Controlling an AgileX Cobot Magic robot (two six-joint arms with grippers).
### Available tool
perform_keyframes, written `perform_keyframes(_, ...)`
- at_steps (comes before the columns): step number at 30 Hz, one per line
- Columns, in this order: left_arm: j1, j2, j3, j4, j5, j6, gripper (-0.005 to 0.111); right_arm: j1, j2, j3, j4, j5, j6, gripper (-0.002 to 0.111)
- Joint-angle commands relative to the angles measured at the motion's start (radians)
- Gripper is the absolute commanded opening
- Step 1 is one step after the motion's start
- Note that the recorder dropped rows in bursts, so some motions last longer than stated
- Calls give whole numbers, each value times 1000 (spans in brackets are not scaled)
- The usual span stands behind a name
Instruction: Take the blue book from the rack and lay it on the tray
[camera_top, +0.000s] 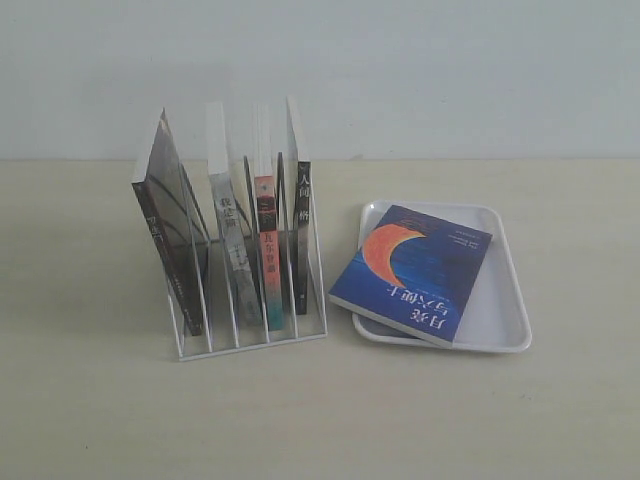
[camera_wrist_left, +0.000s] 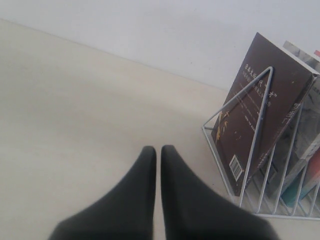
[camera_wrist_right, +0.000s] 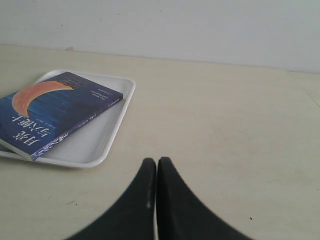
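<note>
Blue book (camera_top: 412, 272) lies face-up on the tray (camera_top: 505, 310), right of the rack (camera_top: 250, 338), its near-left corner overhanging the rim. Left gripper (camera_wrist_left: 158, 150) and right gripper (camera_wrist_right: 156, 162) both have fingers together, empty, clear of everything. Looks a light paperback, glossy (probably slippery), flexes some; pinch that overhanging edge.

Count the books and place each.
5. Four stand in the rack: a dark-covered book, a grey book, a red-and-teal-spined book, a black-spined book. The blue book lies on the tray.
</note>
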Motion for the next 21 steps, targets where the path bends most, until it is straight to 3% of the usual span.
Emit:
perform_keyframes(1, 1, -3, 3, 0, -11, 1, 4, 2, -4, 5, 1, 1, 3, 0)
perform_keyframes(7, 1, -3, 3, 0, -11, 1, 4, 2, -4, 5, 37, -4, 8, 0)
perform_keyframes(13, 1, -3, 3, 0, -11, 1, 4, 2, -4, 5, 234, -18, -221, 0)
perform_keyframes(21, 1, -3, 3, 0, -11, 1, 4, 2, -4, 5, 310, -18, -229, 0)
